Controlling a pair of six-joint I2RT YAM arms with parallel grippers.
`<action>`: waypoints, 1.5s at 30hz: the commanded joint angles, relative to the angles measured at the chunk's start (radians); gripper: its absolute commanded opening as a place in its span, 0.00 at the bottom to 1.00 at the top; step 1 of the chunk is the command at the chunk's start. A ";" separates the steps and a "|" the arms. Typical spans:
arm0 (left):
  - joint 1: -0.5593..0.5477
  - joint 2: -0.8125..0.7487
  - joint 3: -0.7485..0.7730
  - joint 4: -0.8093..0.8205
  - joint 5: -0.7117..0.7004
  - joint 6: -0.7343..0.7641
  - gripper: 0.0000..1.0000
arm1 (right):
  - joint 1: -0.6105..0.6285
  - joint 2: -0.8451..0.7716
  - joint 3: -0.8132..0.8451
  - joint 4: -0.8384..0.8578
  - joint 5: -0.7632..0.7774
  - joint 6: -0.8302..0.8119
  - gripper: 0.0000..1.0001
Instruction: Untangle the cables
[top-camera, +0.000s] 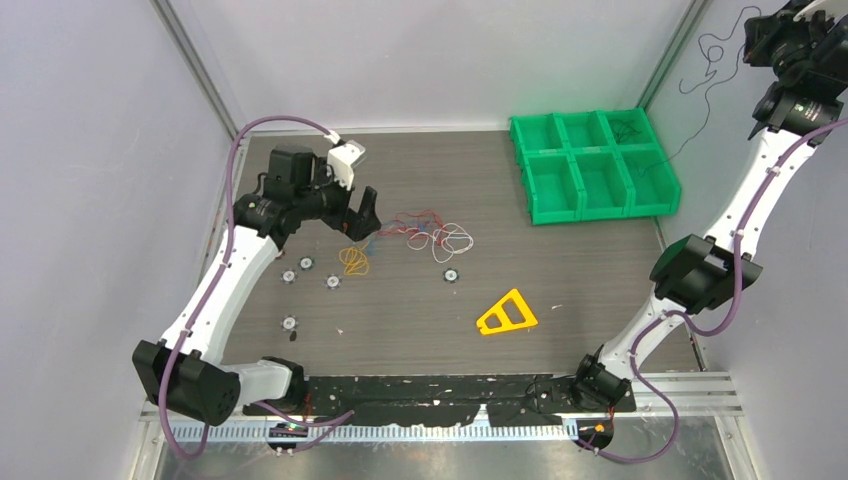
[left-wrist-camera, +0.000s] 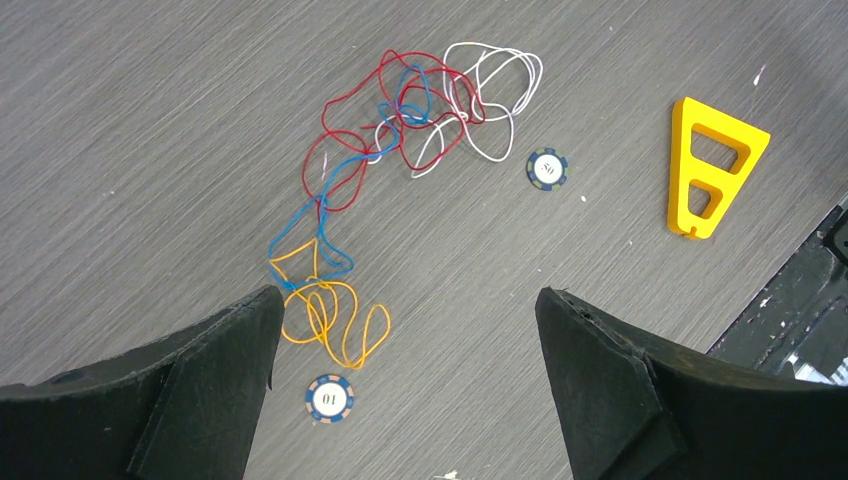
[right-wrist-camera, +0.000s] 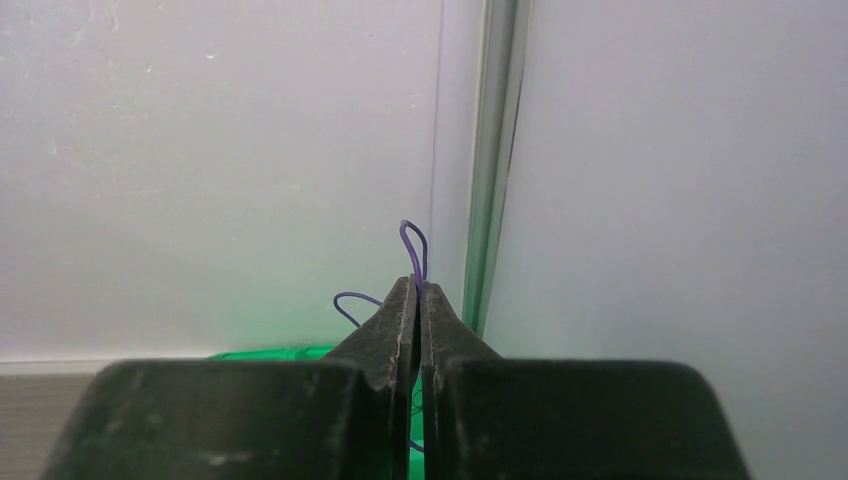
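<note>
The cables (top-camera: 425, 232) lie in a loose tangle mid-table: red and blue loops (left-wrist-camera: 400, 110), a white one (left-wrist-camera: 495, 90) at their right, and a yellow-orange one (left-wrist-camera: 325, 315) hooked to the blue end. My left gripper (top-camera: 360, 225) hangs above the tangle's left end, open (left-wrist-camera: 405, 295) with nothing between its fingers. My right gripper (top-camera: 752, 30) is raised high at the back right, shut (right-wrist-camera: 417, 285) on a thin dark purple cable (right-wrist-camera: 412, 245). That cable (top-camera: 712, 90) dangles down into the green bin (top-camera: 580, 150).
A yellow triangular piece (top-camera: 507, 313) lies on the table right of centre. Several poker chips are scattered, one (top-camera: 451, 274) by the white loop and one (left-wrist-camera: 329, 397) under my left gripper. Black tape (top-camera: 450, 395) lines the near edge. Enclosure walls stand close on both sides.
</note>
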 joint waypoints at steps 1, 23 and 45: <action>-0.001 -0.015 -0.003 0.006 -0.012 0.003 1.00 | -0.010 -0.054 0.035 0.093 0.052 0.009 0.05; -0.002 -0.018 -0.015 -0.010 -0.031 0.006 1.00 | 0.013 0.001 -0.311 0.179 0.059 -0.149 0.05; 0.008 0.008 -0.010 -0.027 -0.047 0.019 1.00 | 0.117 0.234 -0.453 -0.036 0.189 -0.499 0.05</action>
